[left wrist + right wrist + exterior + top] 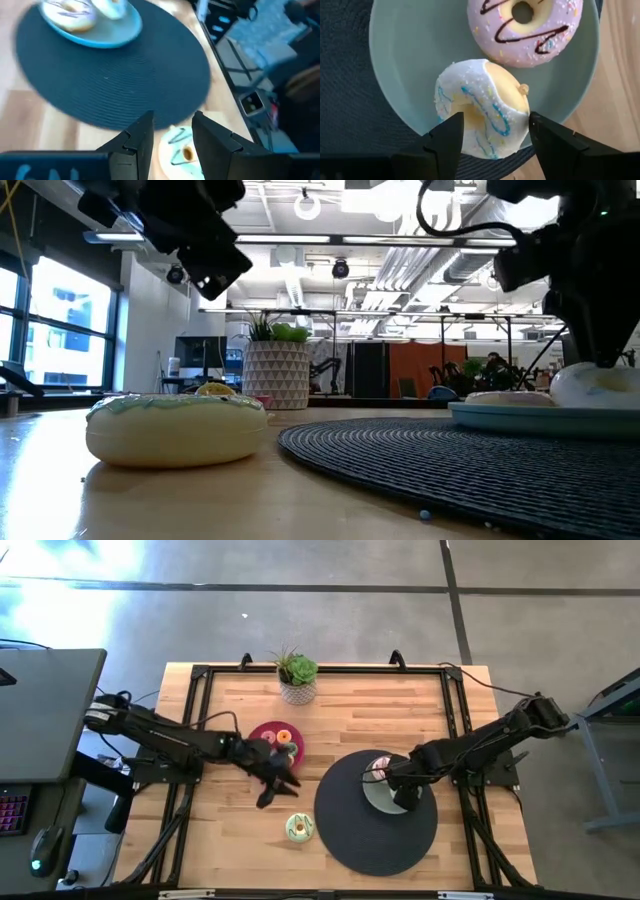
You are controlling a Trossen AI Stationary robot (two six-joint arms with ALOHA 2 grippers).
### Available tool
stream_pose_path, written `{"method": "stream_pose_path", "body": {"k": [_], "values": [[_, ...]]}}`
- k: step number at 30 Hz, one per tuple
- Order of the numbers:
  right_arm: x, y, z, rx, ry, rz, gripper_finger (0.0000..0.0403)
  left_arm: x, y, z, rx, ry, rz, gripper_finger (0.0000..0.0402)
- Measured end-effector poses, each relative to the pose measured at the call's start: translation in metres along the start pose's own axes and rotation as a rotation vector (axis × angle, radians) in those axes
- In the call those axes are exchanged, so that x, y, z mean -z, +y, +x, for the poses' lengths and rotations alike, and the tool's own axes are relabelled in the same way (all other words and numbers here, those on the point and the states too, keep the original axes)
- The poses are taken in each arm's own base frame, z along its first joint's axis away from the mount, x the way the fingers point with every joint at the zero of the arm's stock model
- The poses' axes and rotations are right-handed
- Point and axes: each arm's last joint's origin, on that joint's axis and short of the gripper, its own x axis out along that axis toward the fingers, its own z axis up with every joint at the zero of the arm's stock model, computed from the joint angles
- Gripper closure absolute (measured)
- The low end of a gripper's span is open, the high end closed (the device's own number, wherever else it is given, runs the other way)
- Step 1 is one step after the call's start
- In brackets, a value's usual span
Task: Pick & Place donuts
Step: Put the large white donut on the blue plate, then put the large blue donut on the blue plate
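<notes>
A white-frosted donut (480, 110) and a pink-frosted donut (525, 30) are on the grey-green plate (400, 60), which stands on a round dark mat (370, 840). My right gripper (492, 125) is over the plate, open over the white donut. A pale green donut (299, 828) lies flat on the wood near the mat's left edge. My left gripper (280, 792) hangs open and empty above it, and the donut shows between its fingers in the left wrist view (180, 150). Tiny donuts (284, 737) lie on the magenta plate (265, 730). My right gripper has its fingers parted over the white donut. The fingers come from above, pointing down. The donut is tilted, and its lower edge is on the plate (590, 392).
A potted plant (297, 675) stands at the far edge, behind the magenta plate. The dark mat takes up the near right of the table. Bare wood lies at the near left and the far right.
</notes>
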Motion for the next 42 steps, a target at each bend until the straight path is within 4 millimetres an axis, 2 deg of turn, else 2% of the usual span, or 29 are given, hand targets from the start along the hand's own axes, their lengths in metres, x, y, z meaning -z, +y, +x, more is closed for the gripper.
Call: {"method": "stream_pose_path", "body": {"k": [5, 11, 17, 20, 22, 28, 37, 42], "values": [[0.002, -0.002, 0.003, 0.008, 0.014, -0.001, 0.0191, 0.011, -0.015, 0.021, 0.042, 0.022, 0.04, 0.0273], [0.002, -0.003, 0.004, 0.037, -0.003, -0.001, 0.0182, 0.031, -0.018, 0.045, -0.031, 0.117, 0.052, 0.0273], [0.004, -0.005, 0.004, 0.053, 0.014, -0.009, 0.0175, 0.029, -0.018, 0.067, -0.002, 0.186, 0.043, 0.0273], [0.004, -0.005, 0.004, 0.055, 0.008, -0.009, 0.0176, 0.026, -0.019, 0.067, -0.01, 0.256, 0.056, 0.0273], [0.003, -0.005, 0.004, 0.052, 0.002, -0.009, 0.0176, 0.02, -0.022, 0.067, -0.01, 0.26, 0.063, 0.0273], [0.002, -0.004, 0.004, 0.059, -0.027, -0.008, 0.0176, 0.017, -0.024, 0.069, -0.016, 0.256, 0.05, 0.0273], [0.001, -0.004, 0.004, 0.064, -0.041, -0.009, 0.0176, 0.049, -0.027, 0.098, -0.044, 0.348, 0.036, 0.0273], [0.0, -0.004, 0.004, 0.075, -0.055, -0.009, 0.0181, 0.052, -0.027, 0.1, -0.069, 0.348, 0.042, 0.0273]]}}
